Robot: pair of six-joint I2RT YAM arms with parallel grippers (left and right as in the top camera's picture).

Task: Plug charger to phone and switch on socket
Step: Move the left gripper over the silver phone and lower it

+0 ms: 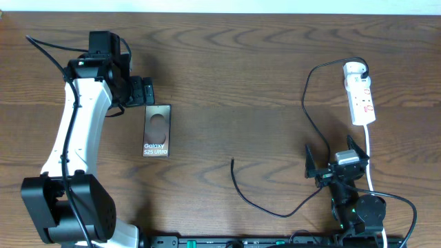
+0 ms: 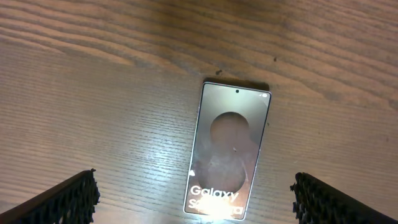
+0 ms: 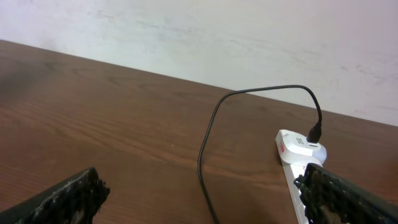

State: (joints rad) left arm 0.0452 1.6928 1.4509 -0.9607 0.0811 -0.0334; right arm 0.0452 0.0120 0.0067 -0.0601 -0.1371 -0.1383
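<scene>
Table (image 1: 227,76): dark wood, carrying everything
Left gripper (image 1: 147,91): hovering toward the left edge, jaws standing wide apart, gripping nothing, just beyond the phone's far end
Right gripper (image 1: 333,157): sitting by the near edge on the right, jaws gaping wide, holding nothing
Socket (image 1: 361,96): lying near the far right corner
Phone (image 1: 157,131): lying flat, face up, on the left half
Charger (image 1: 265,207): running from the socket's far end toward the near edge, its tip resting mid-table, well apart from the phone

White left arm (image 1: 77,131), black joints (image 1: 65,203), ribbed black claw fingers (image 2: 65,200)
</scene>
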